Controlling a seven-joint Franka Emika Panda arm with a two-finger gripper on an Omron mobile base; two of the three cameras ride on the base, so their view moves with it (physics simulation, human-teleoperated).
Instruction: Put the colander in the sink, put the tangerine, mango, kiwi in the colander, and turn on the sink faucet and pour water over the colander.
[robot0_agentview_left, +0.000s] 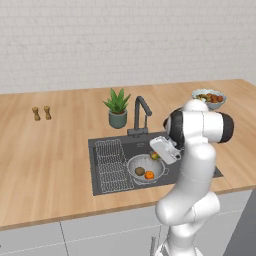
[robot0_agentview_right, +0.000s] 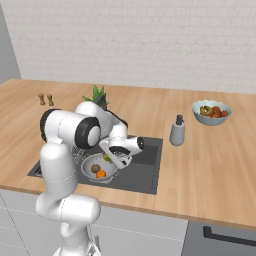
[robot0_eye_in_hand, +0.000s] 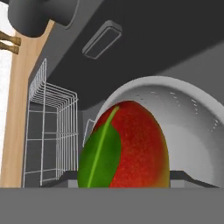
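The gripper (robot0_agentview_left: 159, 155) grasps the mango (robot0_eye_in_hand: 124, 146) just above the colander (robot0_agentview_left: 146, 168), which sits in the sink (robot0_agentview_left: 107, 145). Inside the colander lie the kiwi (robot0_agentview_left: 139, 171) and the tangerine (robot0_agentview_left: 149, 175).

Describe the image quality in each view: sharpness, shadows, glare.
Left base view: soft, flat light, no glare, the sink dark. Right base view: equally soft, faint shadow beside the soap bottle. Hand view: the mango looms large and crisp against the colander, evenly lit.
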